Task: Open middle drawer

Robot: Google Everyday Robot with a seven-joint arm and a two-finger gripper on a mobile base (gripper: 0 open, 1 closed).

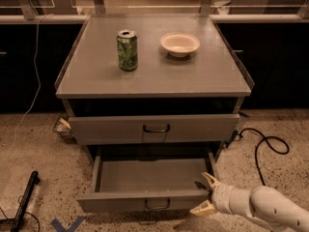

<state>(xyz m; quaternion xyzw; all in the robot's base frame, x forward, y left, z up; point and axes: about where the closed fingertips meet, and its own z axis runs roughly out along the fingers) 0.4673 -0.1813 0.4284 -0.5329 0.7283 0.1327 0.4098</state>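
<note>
Two cream-coloured fingers (210,180) of the end effector (206,195) stand spread, one either side of the right end of the grey metal middle drawer (145,201). That drawer sits well out below the taller grey upper drawer front (154,128), its shallow tray exposed. From where I stand, any further pull should run straight and level along the slides, without twisting that corner.

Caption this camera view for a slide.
Middle drawer pulled out, open tool at its front's right end; soda can and bowl on top.
</note>
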